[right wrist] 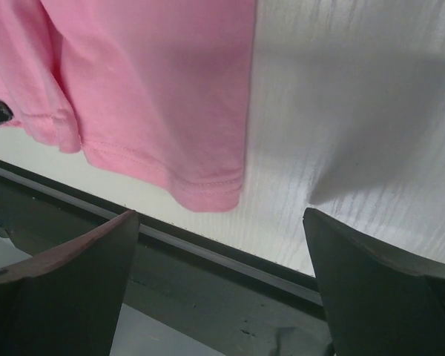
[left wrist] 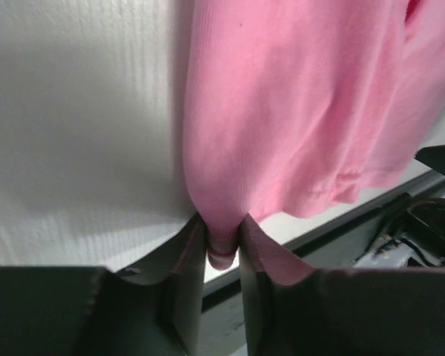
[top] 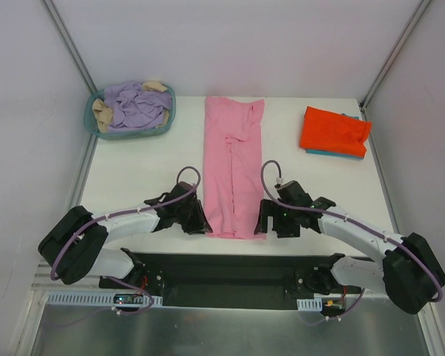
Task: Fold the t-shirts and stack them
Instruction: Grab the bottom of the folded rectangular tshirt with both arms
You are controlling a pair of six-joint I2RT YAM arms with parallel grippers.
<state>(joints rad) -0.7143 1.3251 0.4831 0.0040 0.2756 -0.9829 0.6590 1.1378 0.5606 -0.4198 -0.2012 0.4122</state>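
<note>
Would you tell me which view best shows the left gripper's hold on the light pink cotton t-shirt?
The left wrist view: the left gripper pinches the light pink cotton t-shirt up close. Top external shows the whole shirt but hides the pinch; right wrist shows only its other corner.

left arm (top: pixel 126 219), right arm (top: pixel 360 228): white shells, black joints | cables (top: pixel 262 176): lilac loops | fingers (right wrist: pixel 74 274): dark wedges | bases (top: pixel 137 273): 6 o'clock, black

A white table (top: pixel 133 170) carries everything. At its far left corner sits a round teal basket (top: pixel 91 122). A pink t-shirt (top: pixel 232 170), folded into a long strip, lies down the middle, its hem close to the near edge. At the far right a folded teal-blue t-shirt (top: pixel 337 154) lies flat, with an orange-red t-shirt (top: pixel 332 130) stacked on it.
</note>
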